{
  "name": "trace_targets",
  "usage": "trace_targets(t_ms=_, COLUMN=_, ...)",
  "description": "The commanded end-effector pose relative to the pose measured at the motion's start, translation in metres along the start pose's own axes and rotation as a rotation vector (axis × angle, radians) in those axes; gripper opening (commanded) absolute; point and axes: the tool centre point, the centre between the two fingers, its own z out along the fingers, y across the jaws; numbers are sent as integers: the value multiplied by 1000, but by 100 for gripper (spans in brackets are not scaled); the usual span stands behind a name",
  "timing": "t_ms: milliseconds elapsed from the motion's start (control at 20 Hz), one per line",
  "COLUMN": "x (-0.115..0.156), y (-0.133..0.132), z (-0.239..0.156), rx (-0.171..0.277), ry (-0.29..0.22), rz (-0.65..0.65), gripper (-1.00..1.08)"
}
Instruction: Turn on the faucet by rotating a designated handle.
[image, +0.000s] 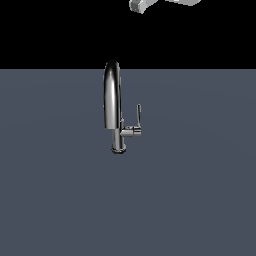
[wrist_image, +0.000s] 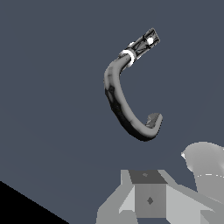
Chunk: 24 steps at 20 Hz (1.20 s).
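The chrome faucet (image: 113, 102) stands upright on the grey surface in the middle of the exterior view, its arched spout rising high. The handle (image: 138, 116), a thin upright lever on a short stub, sticks out toward the exterior view's right. High above it, at the frame's top edge, only a grey piece of my arm (image: 142, 5) shows. The wrist view looks down on the faucet (wrist_image: 117, 98), with the curved spout and the handle stub (wrist_image: 144, 43) beyond the base. My gripper (wrist_image: 148, 197) shows only as grey blocks, far from the faucet; I cannot make out its jaws.
A flat grey surface (image: 200, 200) spreads around the faucet, ending at a black background behind it. A rounded grey part of my arm (wrist_image: 205, 170) sits beside the gripper in the wrist view.
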Motion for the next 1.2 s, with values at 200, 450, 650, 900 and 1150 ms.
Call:
trace_targets(t_ms=200, x=45, y=0, z=10, rx=111, ry=-116, rz=111, gripper=-100)
trace_targets(t_ms=450, x=81, y=3, z=23, rx=202, ry=-212, rz=203, gripper=-100)
trace_targets(t_ms=650, x=110, y=8, z=36, rx=281, ry=-295, rz=282, gripper=-100)
trace_targets(t_ms=900, x=147, y=15, z=59, rx=389, ry=-409, rz=392, gripper=-100)
trace_targets(t_ms=1150, x=179, y=22, z=87, rx=495, ry=-520, rz=499, gripper=-100)
